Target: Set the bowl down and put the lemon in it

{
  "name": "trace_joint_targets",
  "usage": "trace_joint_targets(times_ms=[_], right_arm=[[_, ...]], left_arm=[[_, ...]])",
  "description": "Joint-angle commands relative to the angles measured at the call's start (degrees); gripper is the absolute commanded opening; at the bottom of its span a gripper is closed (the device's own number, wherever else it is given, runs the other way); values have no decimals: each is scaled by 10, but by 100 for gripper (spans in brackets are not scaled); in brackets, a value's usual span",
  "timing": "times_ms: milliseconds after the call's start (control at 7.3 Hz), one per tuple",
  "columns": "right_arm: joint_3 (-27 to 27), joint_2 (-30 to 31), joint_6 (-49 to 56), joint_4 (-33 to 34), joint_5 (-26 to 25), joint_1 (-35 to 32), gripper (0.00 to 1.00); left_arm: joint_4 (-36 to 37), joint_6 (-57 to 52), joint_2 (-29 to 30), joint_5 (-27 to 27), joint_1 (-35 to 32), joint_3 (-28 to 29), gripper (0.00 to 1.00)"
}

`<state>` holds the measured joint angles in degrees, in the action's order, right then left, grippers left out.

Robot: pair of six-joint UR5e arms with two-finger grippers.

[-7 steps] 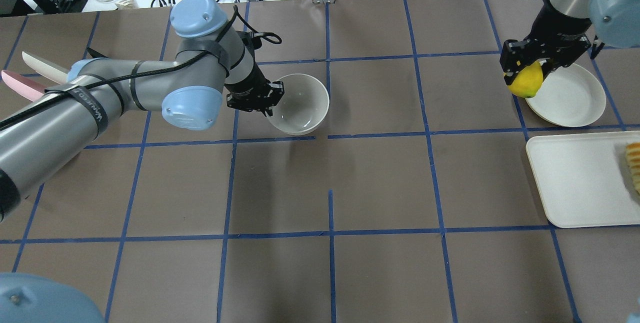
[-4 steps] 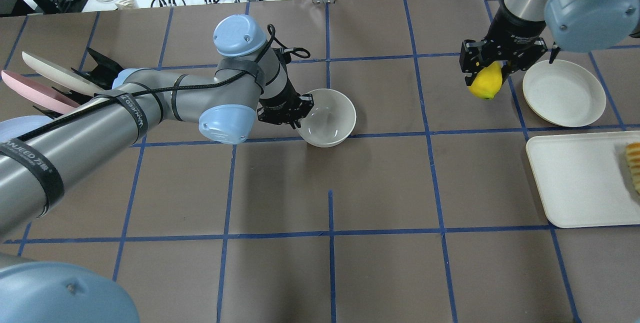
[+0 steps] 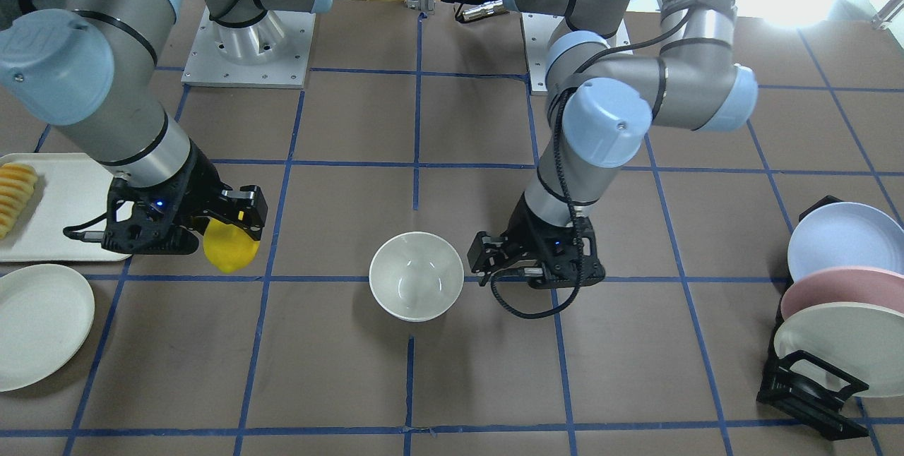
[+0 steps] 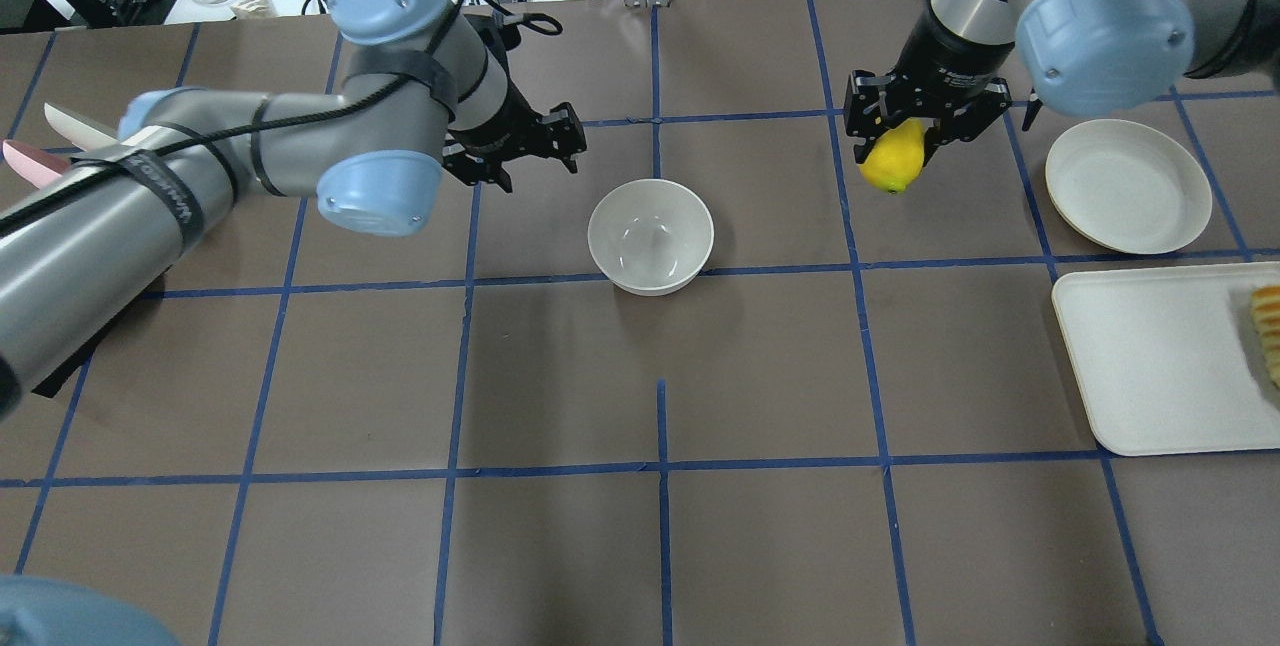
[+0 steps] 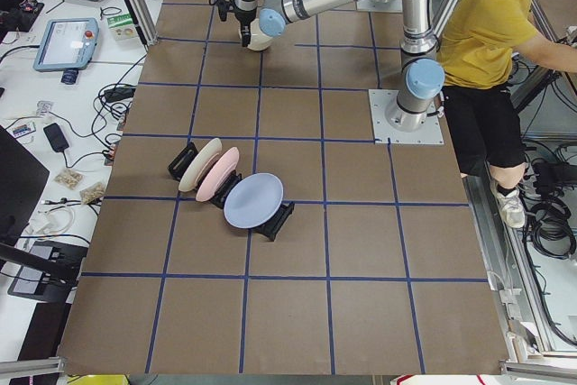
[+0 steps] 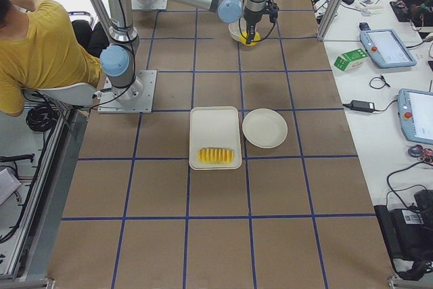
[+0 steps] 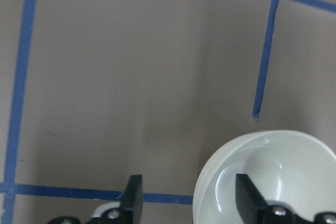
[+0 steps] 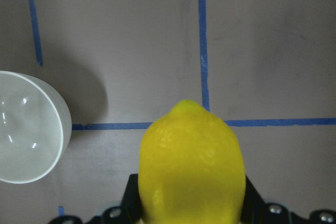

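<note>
**Bowl set upright at mid-table, lemon gripped to its right**

Nearest the robot, along the right edge of the table (image 4: 660, 546), a white tray (image 4: 1150, 366) is seen, with a ridged golden-brown piece of bread at its outer end. Just beyond it, toward the far right corner, a flat white plate (image 4: 1130, 186) is laid.

The bowl (image 4: 650, 236) is found about midway between the left and right edges, somewhat toward the far edge. It stands upright, is empty, and is touched by neither arm.

Farther out and to the bowl's right, the lemon (image 4: 893, 158) is clamped between the jaws of the right gripper (image 4: 905, 131), its pointed tip turned downward. It is held well apart from the bowl, between bowl and plate.

Beyond the bowl on its left, the left gripper (image 7: 189, 198) is seen with jaws spread and nothing between them; the bowl's rim lies near it but is not touched.

By the left edge, a black rack (image 3: 812, 371) of upright coloured plates is placed.
</note>
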<state>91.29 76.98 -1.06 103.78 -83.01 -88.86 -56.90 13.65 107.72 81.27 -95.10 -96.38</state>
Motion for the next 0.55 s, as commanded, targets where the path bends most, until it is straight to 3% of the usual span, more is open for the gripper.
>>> trace_joint_targets(times_ms=[0, 137, 274, 411], right_arm=[[-47, -43, -68, 14, 4, -74, 0], [-80, -83, -133, 19, -1, -122, 0], [-100, -120, -180, 37, -9, -158, 0], [-103, -147, -213, 75, -40, -185, 0]], left_arm=[[-148, -124, -76, 6, 71, 27, 100], [-227, -221, -115, 6, 110, 43, 100], [-299, -259, -144, 30, 120, 67, 100], [-324, -258, -159, 79, 112, 81, 100]])
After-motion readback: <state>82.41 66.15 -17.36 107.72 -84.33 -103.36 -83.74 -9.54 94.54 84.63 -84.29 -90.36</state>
